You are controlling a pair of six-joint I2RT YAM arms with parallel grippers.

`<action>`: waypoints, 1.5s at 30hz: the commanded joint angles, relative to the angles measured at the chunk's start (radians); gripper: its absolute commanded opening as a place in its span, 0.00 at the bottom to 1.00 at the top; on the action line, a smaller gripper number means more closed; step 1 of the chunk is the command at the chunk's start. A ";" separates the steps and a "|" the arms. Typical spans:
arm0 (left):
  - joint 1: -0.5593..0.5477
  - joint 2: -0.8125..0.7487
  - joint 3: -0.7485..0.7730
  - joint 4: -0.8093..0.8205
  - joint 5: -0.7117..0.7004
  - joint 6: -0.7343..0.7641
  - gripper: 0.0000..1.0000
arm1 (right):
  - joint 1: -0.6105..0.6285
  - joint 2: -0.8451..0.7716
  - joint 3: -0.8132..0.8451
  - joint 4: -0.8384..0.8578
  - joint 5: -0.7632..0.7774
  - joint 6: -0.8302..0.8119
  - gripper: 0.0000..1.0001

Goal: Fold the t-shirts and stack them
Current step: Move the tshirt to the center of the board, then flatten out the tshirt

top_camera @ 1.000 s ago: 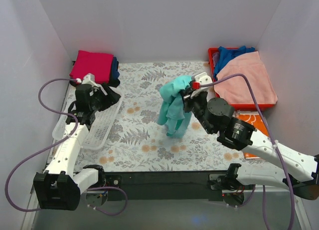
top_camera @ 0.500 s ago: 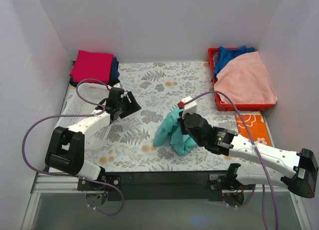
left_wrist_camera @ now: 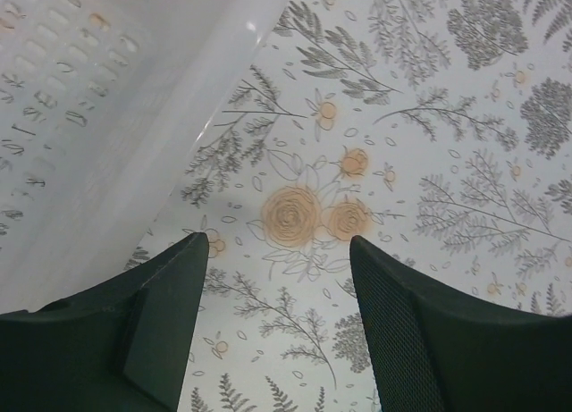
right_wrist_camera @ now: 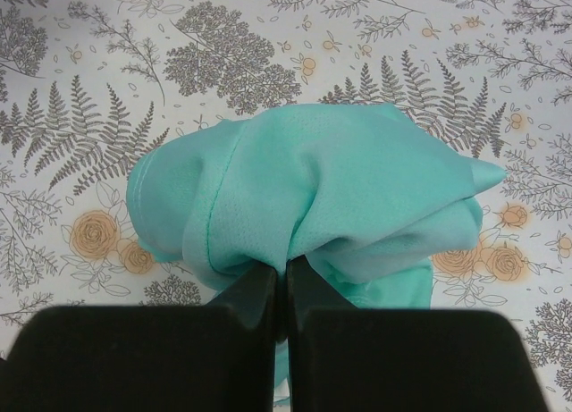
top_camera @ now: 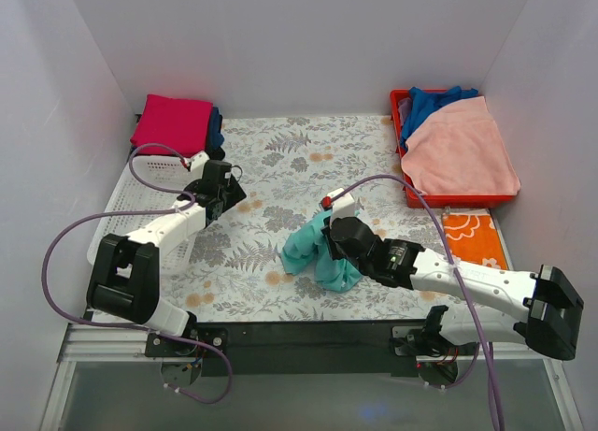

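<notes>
The mint-teal t-shirt (top_camera: 306, 253) lies bunched on the floral table (top_camera: 280, 150), well right of the white basket (top_camera: 112, 235), a fold pinched tight in the right gripper (right_wrist_camera: 286, 282). The left gripper (left_wrist_camera: 277, 251) hovers with jaws spread and empty just beside the basket's right rim. Beyond the basket's far end sits a folded magenta t-shirt (top_camera: 171, 122) atop what looks like a dark blue one (top_camera: 216, 127).

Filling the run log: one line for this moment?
right gripper: shut on mint t-shirt, bunched, unfolded | left gripper: open, empty
</notes>
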 commanded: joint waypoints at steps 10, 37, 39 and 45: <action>0.125 -0.049 -0.081 -0.048 -0.096 0.002 0.64 | 0.007 0.028 0.010 0.065 -0.023 0.020 0.01; -0.531 -0.177 -0.394 0.039 -0.049 -0.186 0.49 | 0.007 0.060 -0.001 0.065 0.035 0.053 0.01; -0.560 -0.183 -0.402 0.058 -0.040 -0.196 0.49 | 0.007 0.060 -0.007 0.065 0.035 0.057 0.01; -0.611 -0.224 -0.418 0.065 -0.037 -0.223 0.52 | 0.008 0.054 -0.020 0.065 0.050 0.059 0.01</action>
